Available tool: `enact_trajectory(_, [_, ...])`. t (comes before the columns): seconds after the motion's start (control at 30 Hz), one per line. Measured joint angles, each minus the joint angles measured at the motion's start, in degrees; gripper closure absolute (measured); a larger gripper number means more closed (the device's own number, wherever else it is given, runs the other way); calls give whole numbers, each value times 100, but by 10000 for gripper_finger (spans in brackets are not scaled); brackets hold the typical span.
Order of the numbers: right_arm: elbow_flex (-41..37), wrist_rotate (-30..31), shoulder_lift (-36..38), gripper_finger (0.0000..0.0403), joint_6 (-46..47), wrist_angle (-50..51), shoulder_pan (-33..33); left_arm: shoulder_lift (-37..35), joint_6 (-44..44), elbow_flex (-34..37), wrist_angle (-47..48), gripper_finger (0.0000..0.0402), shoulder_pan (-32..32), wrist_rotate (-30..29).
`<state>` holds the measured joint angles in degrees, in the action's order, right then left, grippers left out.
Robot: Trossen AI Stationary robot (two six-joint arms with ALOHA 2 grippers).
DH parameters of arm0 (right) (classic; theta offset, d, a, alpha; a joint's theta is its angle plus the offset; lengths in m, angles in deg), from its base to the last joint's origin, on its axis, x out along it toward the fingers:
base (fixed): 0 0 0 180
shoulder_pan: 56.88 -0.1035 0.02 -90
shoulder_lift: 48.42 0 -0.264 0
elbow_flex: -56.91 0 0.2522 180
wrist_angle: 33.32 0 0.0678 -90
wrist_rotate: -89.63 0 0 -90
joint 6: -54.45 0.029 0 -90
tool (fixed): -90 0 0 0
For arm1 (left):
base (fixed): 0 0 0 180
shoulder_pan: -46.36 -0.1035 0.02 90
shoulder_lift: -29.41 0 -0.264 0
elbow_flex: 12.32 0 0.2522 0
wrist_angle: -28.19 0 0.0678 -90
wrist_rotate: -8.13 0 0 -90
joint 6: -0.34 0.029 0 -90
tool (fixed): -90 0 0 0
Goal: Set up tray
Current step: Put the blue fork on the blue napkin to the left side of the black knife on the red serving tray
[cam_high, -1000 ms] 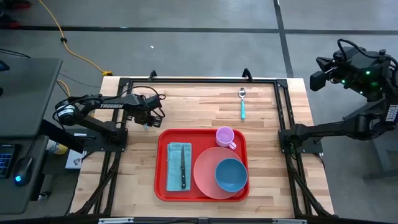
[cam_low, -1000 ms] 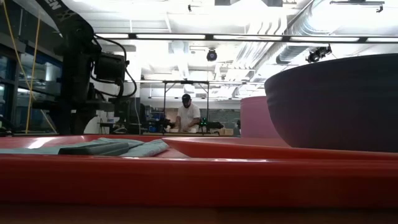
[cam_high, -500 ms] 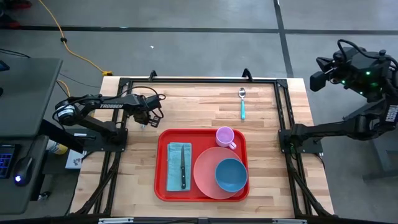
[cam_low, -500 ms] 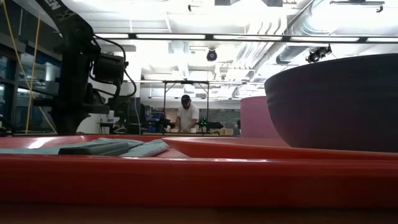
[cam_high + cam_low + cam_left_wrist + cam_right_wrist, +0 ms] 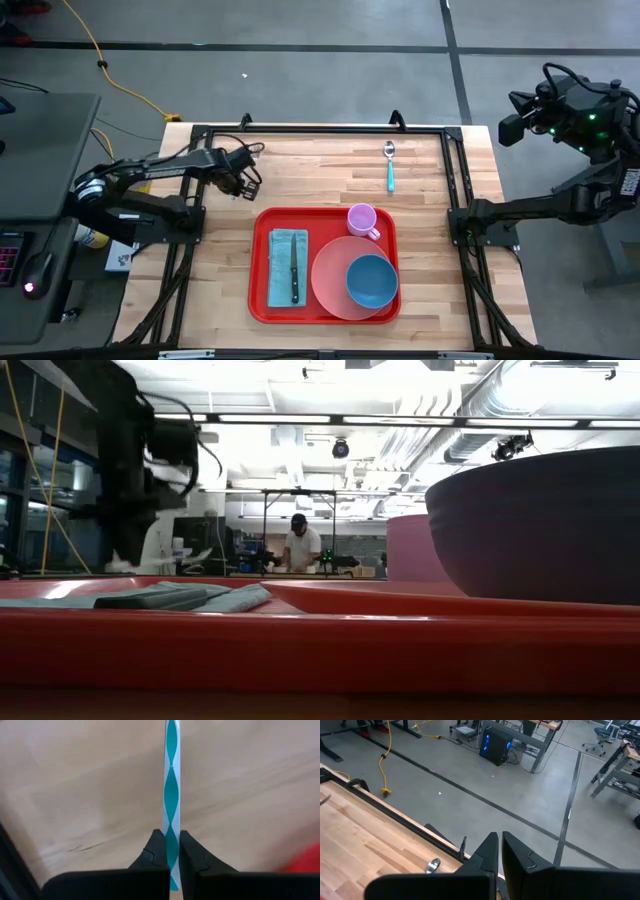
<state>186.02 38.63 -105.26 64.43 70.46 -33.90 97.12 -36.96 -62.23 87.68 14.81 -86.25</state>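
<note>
the left gripper [image 5: 168, 851], pinching a striped straw [image 5: 171, 795] along its length, hovers just beyond the tray's [image 5: 258, 300] far-left corner, nearer than the shut right gripper [image 5: 499, 851].

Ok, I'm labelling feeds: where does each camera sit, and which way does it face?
High: overhead, straight down on the tray; both arms, left claw and right claw show.
Low: level with the tray's rim, looking into the room; left arm shows.
Left wrist: faces the tabletop; its claw shut on a striped straw.
Right wrist: raised, faces the floor past the table; its claw shut.
High and right wrist share the spoon.
</note>
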Motion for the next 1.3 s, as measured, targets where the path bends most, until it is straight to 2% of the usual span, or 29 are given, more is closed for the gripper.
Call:
enact_trajectory(0.2, [0,-27,0,403,-96,0,0,-918,-19,-203,413,366,4,354])
enact_trajectory(0.53, [0,-131,43,403,-264,-2,2,-2954,-50,-411,525,366,139,1468])
enact_trajectory(0.77, [2,-75,117,403,-320,0,2,-4098,-529,-882,488,366,545,1710])
enact_trajectory(0.9, [2,-42,140,403,-321,0,2,-4245,-913,-1160,504,366,886,1699])
enact_trajectory(1.07, [2,-11,140,403,-314,0,1,-3994,-1102,-1640,436,366,1359,1683])
enact_trajectory(1.2, [2,-11,140,403,-297,0,0,-3689,-978,-2269,416,366,1737,1332])
enact_trajectory(1.3, [2,-13,140,403,-259,0,2,-3506,-799,-2905,681,367,1980,861])
